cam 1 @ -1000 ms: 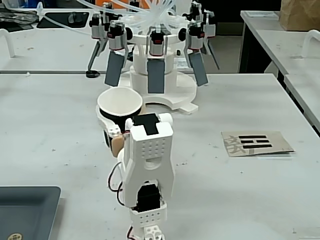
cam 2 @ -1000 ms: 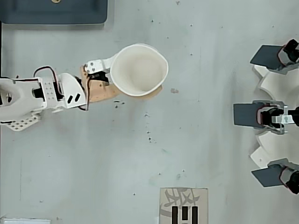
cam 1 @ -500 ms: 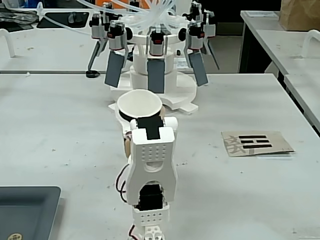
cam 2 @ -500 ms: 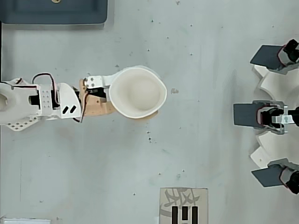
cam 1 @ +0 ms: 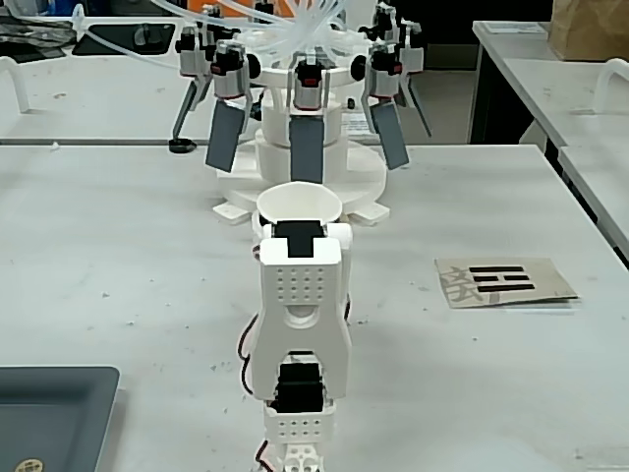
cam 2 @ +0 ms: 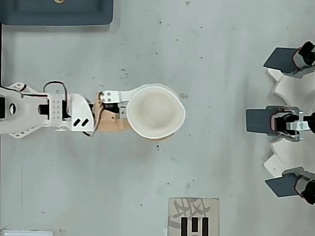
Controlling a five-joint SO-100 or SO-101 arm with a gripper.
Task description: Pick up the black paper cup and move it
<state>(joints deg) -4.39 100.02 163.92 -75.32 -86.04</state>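
The black paper cup [cam 2: 156,111] appears from above in the overhead view as a white inside with a slightly squashed white rim; its black outside is hidden. In the fixed view only the cup's rim [cam 1: 300,204] shows, above the white arm's wrist [cam 1: 302,280]. My gripper [cam 2: 124,109] reaches in from the left and meets the cup's left side. One white finger [cam 2: 112,94] shows beside the rim, while the fingertips lie under it. The dented rim suggests the jaws are pressed against the cup.
A white fixture [cam 1: 300,172] with several grey paddles [cam 2: 260,120] stands just beyond the cup. A blue-grey tray [cam 1: 49,413] sits beside the arm's base. A paper card with black marks [cam 1: 503,280] lies on the table to the right in the fixed view.
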